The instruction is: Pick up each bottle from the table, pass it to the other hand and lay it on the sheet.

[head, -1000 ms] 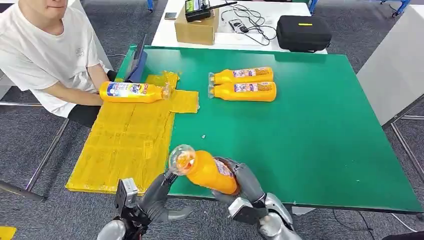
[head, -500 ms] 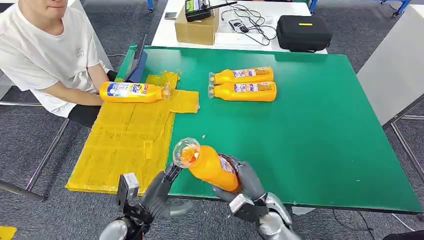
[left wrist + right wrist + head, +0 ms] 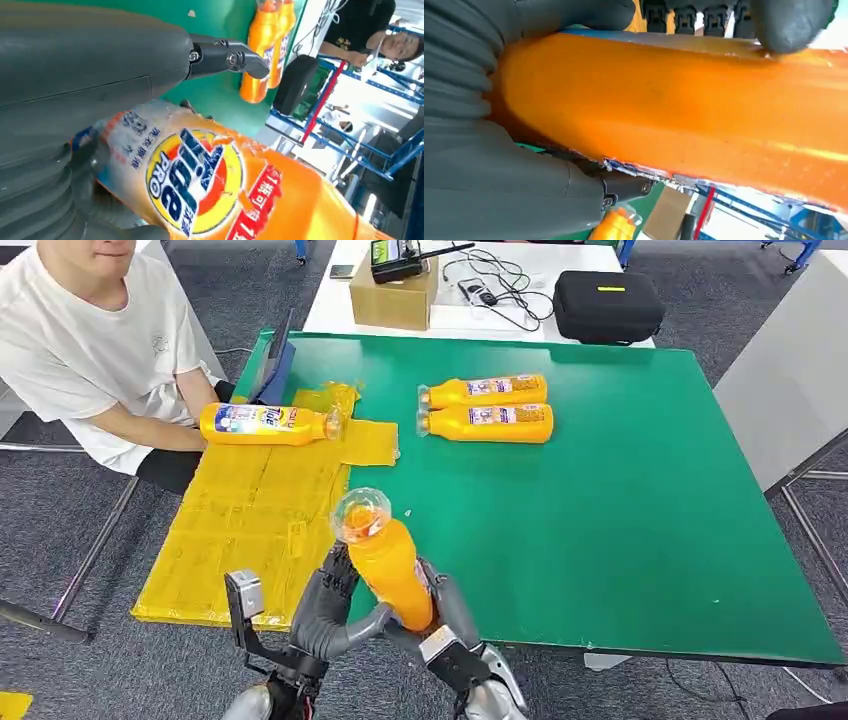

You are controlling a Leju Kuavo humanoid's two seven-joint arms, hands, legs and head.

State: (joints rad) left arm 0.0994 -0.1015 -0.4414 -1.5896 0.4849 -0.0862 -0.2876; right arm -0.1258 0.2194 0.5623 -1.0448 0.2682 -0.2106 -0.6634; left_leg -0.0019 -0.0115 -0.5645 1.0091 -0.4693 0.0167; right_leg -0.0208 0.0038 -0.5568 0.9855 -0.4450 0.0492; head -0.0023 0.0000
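Head view shows both hands — left hand (image 3: 335, 608) open, right hand (image 3: 445, 615) wrapped around one smooth orange plastic bottle (image 3: 385, 560) with a clear round cap.

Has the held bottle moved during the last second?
Yes. The held bottle moved left, toward the sheet, and now stands more upright between both hands.

Green table (image 3: 620, 530) carrying a yellow sheet (image 3: 250, 520) at its left edge and 2 orange bottles (image 3: 487, 408) lying side by side.
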